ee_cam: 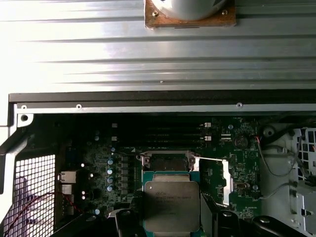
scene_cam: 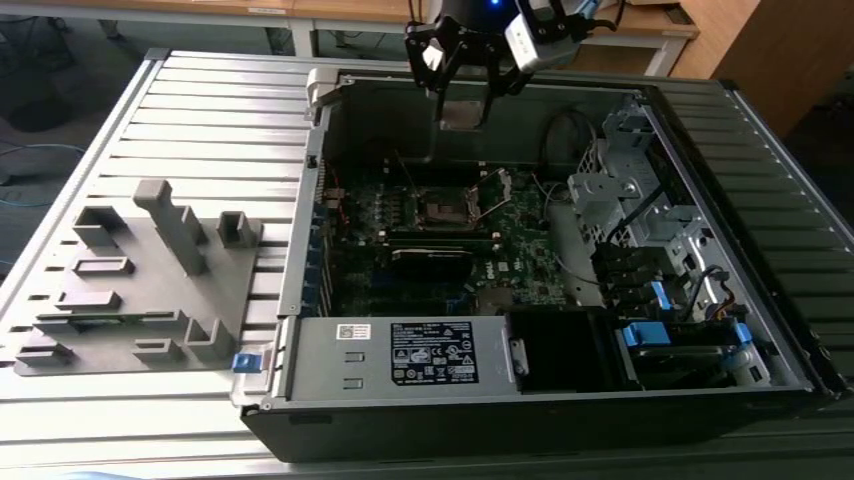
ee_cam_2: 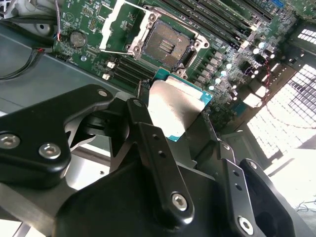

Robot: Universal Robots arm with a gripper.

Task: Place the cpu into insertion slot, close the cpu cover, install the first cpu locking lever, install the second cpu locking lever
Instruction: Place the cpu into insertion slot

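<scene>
cpu (ee_cam_2: 175, 106): dull silver metal face, smooth. cpu cover (ee_cam: 227, 182): bright bare metal, glossy. Table (scene_cam: 200, 130): ribbed grey metal, matt. Gripper (ee_cam_2: 173, 118): matt black.

You're working in a robotics lab: a ribbed metal table (scene_cam: 200, 110) carries an opened desktop computer case (scene_cam: 534, 425) and, left, a grey fixture block (scene_cam: 140, 290); wooden desks (scene_cam: 360, 20) stand far behind.

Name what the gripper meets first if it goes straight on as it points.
Probably the circuit board beside the open insertion slot; the cpu the gripper holds would touch first. Depth is unclear.
</scene>
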